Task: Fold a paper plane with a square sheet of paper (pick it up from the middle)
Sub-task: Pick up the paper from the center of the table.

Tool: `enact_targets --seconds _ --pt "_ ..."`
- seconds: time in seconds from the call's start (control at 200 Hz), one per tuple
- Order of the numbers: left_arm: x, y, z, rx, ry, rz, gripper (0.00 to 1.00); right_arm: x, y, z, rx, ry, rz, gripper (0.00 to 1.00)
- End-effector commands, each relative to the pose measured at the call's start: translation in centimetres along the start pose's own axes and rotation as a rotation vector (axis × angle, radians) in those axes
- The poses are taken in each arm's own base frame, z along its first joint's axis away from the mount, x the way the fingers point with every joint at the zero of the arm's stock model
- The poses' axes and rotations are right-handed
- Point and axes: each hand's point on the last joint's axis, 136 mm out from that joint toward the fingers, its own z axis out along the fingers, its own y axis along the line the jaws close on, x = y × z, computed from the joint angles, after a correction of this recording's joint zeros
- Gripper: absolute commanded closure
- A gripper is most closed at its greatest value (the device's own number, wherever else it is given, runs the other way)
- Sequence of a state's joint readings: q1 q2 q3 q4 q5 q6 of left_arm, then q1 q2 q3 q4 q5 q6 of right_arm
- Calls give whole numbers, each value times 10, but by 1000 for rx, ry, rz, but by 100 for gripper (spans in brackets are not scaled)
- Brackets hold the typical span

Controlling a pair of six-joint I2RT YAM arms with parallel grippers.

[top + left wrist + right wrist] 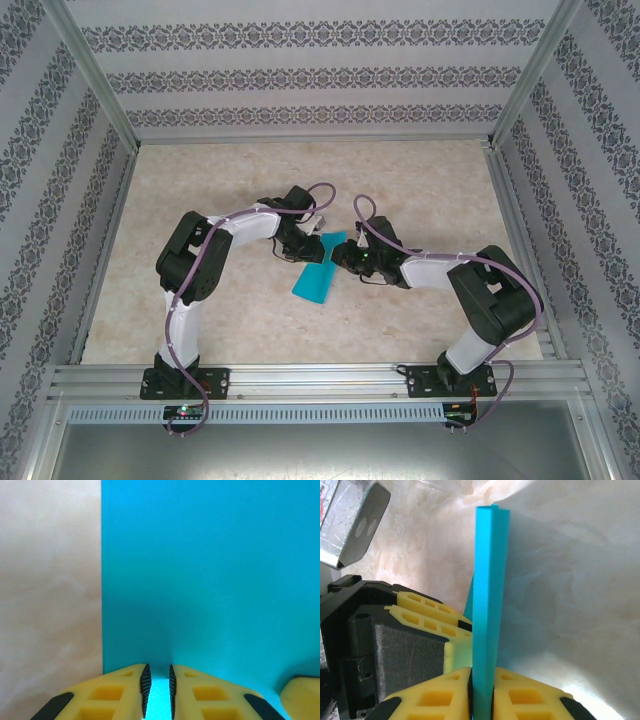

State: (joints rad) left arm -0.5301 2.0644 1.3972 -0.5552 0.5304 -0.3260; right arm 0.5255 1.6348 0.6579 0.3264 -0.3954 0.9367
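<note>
The pale counter [200, 320] carries the work near its middle, slightly toward the near edge, where both arms meet over the square sheet of paper [312, 282]. The sheet looks folded into a narrow strip and is lifted at its far end. From the right wrist it stands edge-on, two layers showing at its top.

The right hand [482, 680] is closing on that doubled edge. The left hand [158, 677] faces the broad side of the sheet, its jaws nearly together with teal showing in the slim gap. They do not pinch anything yet.

This looks like setting a crease. The right should hold firm. The left should pinch squarely on the fold with the layers lined up, and neither should pull sideways or the paper will skew.
</note>
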Motion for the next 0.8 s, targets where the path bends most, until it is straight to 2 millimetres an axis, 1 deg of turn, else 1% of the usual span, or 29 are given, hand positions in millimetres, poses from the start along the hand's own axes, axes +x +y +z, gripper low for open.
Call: enact_targets --seconds 0.0,0.13,0.225,0.36,0.56,0.704,0.794 --pt "14 10 -9 -50 52 -53 73 -4 1 1 -29 -13 -1 86" --pt "6 -2 -23 -30 23 -37 68 -7 3 -2 -42 -18 -1 91" --pt "-1 -10 -36 -11 -2 -28 62 -10 11 -7 -66 -23 -9 95" --pt "-11 -19 -62 5 -61 -17 52 -15 25 -18 -110 -36 -23 99" --pt "-17 -29 -105 59 -177 -25 38 -30 58 -50 -236 -72 -40 100" --pt "-16 -38 -131 164 -265 -75 34 -45 81 -76 -353 -105 -31 100" --pt "-14 -50 -145 249 -305 -88 32 -54 95 -91 -439 -119 -15 100"
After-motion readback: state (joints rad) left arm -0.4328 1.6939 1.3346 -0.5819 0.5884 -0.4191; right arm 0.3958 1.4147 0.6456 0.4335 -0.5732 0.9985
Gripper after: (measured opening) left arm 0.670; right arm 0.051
